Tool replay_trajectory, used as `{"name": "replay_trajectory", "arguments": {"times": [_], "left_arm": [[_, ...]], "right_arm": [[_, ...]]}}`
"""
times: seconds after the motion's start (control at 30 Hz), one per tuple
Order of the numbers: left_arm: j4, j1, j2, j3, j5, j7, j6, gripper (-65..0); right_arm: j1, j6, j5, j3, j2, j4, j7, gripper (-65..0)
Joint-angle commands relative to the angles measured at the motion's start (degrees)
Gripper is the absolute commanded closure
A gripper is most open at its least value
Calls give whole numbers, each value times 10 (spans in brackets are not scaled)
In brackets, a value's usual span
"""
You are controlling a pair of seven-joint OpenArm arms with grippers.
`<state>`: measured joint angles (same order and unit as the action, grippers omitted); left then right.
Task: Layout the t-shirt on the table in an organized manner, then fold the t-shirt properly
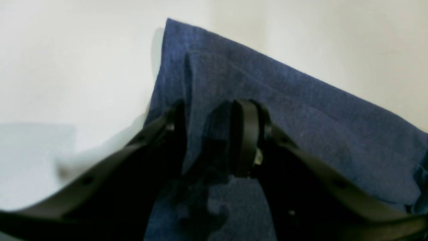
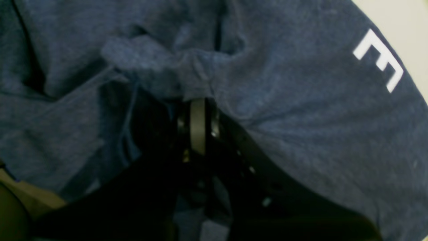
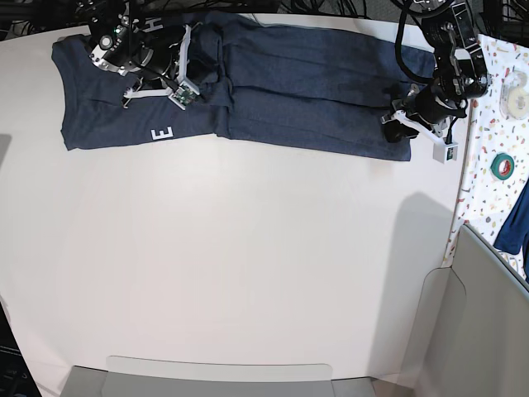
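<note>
The dark navy t-shirt [image 3: 314,91] lies stretched along the far side of the white table [image 3: 248,265], with a white letter E [image 3: 162,133] near its left end. My right gripper [image 3: 207,83] is over the shirt's left part. In the right wrist view this gripper [image 2: 197,100] is shut on a bunched ridge of the t-shirt [image 2: 301,117]. My left gripper [image 3: 399,128] is at the shirt's right end. In the left wrist view it [image 1: 212,134] stands open, its black fingers [image 1: 245,134] straddling a raised fold of the t-shirt [image 1: 301,110].
A narrow speckled surface [image 3: 504,124] borders the table on the right and carries a green tape roll [image 3: 502,165], a pale tape roll [image 3: 518,83] and a blue cloth [image 3: 517,219]. Grey panels [image 3: 488,331] stand at the near right corner.
</note>
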<state>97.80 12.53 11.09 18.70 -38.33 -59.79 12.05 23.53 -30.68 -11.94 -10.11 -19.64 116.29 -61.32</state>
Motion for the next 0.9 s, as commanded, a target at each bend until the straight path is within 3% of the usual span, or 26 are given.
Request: {"name": "replay_trajectory", "arguments": {"times": [0.0,0.3,0.6,0.87], "left_arm": [[8,-2,5,0,-7,4,3,-214],[8,-3,5,3,-6,4,3,-214],[45,-6,7,8,-8,4,3,-218],[62,-7,7,93,-8,3,6,-269]], "right_arm": [[2,-2,9,22,-2,9,-2,0],[1,0,9,195,64,6,-3,0],[-25,-2,9,196,105,9,-2,0],[-52,-1,-18,200,124,9,-2,0]]}}
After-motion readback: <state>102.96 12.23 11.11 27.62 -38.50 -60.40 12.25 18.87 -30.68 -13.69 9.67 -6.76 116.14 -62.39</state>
